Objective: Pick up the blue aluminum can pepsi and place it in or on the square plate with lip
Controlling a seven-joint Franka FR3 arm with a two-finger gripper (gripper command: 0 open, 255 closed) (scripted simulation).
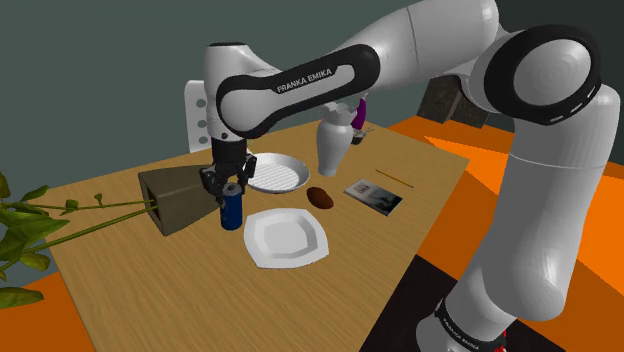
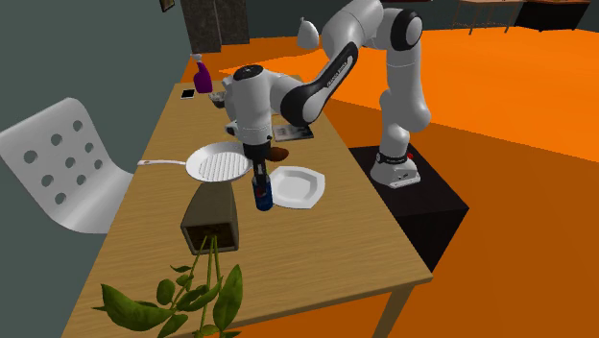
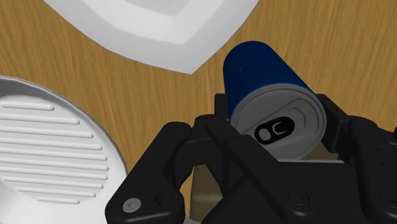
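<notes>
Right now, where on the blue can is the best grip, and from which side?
Its upper side wall, from straight above. The blue can stands upright on the table, so its round wall offers two opposite faces. The fingers clasp it there, just below its top.

Lit softly and evenly, seemingly from above. No clear shadows under the plate (image 1: 285,238) and can (image 1: 232,207) on the table (image 1: 110,260). Mild sheen along the white arm (image 1: 440,50), no hard glare. Dim on the wall (image 1: 60,80) in the shoulder view; brighter, with a vivid orange floor (image 2: 499,96), in the second exterior view. Pale gleam on the can's lid in the wrist view.
</notes>
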